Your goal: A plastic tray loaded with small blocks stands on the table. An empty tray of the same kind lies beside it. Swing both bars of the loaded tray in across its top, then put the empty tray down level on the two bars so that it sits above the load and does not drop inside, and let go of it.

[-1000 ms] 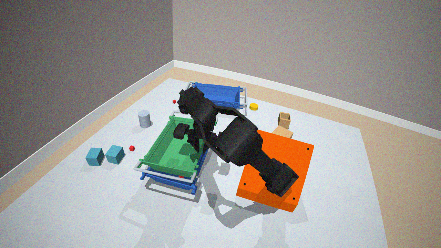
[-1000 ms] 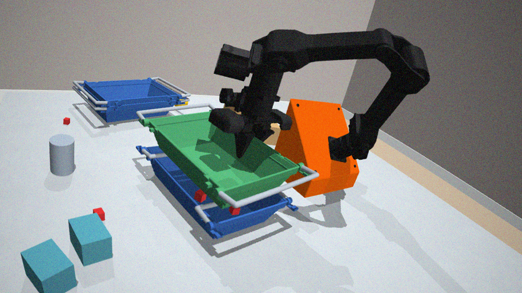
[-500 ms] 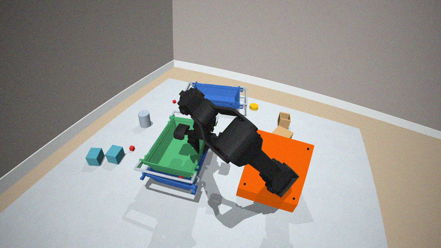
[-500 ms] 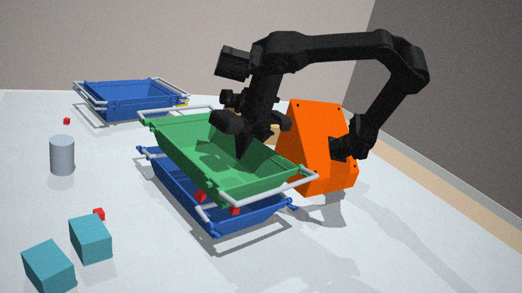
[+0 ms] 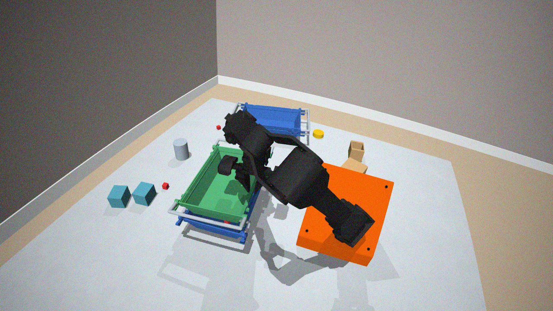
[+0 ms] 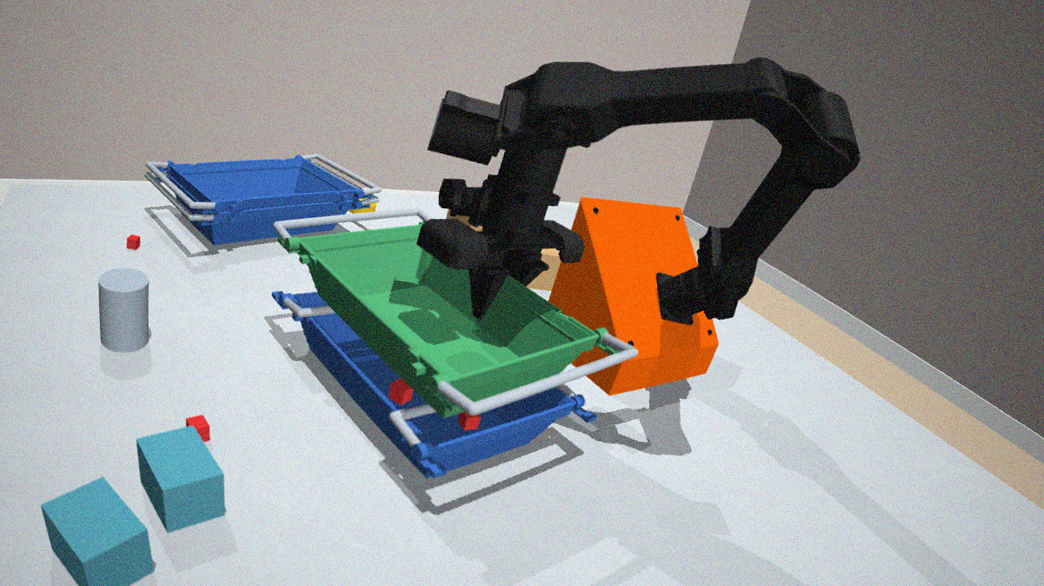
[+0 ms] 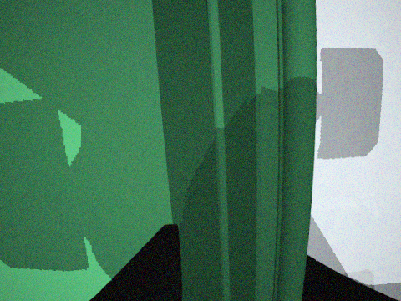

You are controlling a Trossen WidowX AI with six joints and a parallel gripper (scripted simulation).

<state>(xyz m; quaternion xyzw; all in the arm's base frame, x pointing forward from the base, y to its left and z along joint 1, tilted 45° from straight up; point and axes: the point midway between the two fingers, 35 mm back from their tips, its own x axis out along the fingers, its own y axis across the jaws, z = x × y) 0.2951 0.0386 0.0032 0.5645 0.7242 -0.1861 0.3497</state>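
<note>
While the gripper [image 6: 484, 286] clamps the green tray's [image 6: 382, 295] long wall, placement is underway; next, level it onto the blue loaded tray's [image 6: 488, 440] bars below.

Grey cylinder [image 6: 123, 309], two teal cubes [image 6: 179, 476], yellow disc [image 5: 318, 133], tan boxes [image 5: 356, 150].

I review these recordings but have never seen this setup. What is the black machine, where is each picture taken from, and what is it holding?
The black machine is a robot arm bolted to an orange base. One picture looks down from above, one from the side, one from a camera at the wrist. Its gripper is shut on the long wall of a green tray, held tilted above a blue tray with small red blocks inside. The wrist view shows that green wall close up. Around them stand another blue tray, a grey cylinder and two teal cubes.
</note>
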